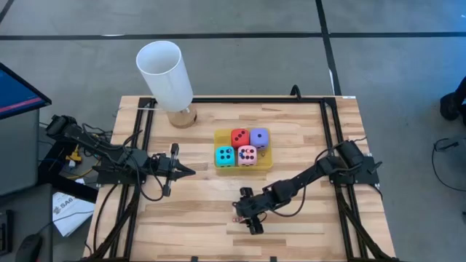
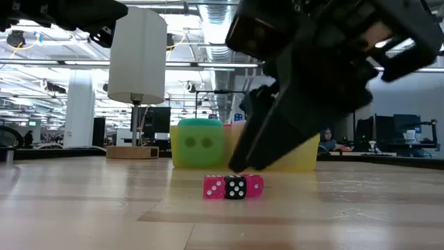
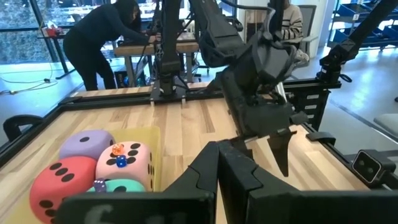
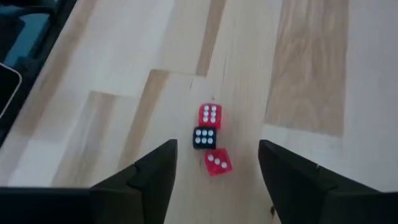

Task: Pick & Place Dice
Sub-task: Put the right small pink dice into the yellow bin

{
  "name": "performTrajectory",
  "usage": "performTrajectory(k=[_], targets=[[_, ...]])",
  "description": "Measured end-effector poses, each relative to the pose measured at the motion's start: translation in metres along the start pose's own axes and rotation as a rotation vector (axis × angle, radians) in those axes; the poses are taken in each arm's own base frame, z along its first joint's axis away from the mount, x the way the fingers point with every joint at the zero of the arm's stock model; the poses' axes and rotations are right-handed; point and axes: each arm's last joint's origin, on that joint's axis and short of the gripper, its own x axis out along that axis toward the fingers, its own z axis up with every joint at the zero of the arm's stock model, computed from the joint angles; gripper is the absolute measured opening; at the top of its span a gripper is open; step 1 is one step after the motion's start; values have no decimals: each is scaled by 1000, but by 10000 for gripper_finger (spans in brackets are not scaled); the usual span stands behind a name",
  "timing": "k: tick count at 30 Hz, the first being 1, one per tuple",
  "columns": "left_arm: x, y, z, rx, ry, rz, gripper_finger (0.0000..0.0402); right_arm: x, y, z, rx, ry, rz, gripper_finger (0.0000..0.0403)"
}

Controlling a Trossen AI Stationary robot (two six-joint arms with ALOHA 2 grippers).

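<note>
Okay, right gripper (image 1: 242, 217) hangs low over the near middle of the table (image 1: 196, 225), fingers (image 4: 149, 177) parted to a middling gap, nothing between them. Straight under me on the bare wood lies a short row of tiny dice: a red one (image 4: 210, 115), a black one (image 4: 204, 138), another red one (image 4: 217, 162), touching or nearly so. I hold none of them.

The big dice sit well away from me in the yellow tray (image 1: 263, 161) at table centre: red die (image 1: 239, 137) and purple die (image 1: 259, 137) on the far side, cyan die (image 1: 225, 156) and pink die (image 1: 247, 155) on the near side, packed tight. A few tiny dice rest on top of the pink one in the left wrist view.

My read: I'm lining up on the tiny row. To do it well, I'd centre the gap on one end die, come straight down and pinch only that one so its neighbours don't get knocked. The fingers look wide enough to catch two, so narrow first or offset.

Pose: my right arm reaches in from the table's right edge, elbow out, wrist pitched down at the wood. My left gripper (image 1: 186, 172) waits at mid-left, fingers pressed together and empty, pointing toward the tray. A white lamp (image 1: 166, 76) stands at the far edge.
</note>
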Motion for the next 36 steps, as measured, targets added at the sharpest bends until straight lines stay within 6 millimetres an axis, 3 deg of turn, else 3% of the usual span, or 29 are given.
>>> performTrajectory(k=[7, 22, 36], targets=[[0, 0, -1, 2, 4, 0, 0, 6, -1, -6, 3, 34, -5, 221], [0, 0, 0, 1, 4, 0, 0, 6, -2, -8, 0, 58, -14, 177], [0, 0, -1, 1, 4, 0, 0, 6, -2, -8, 0, 55, -13, 185]])
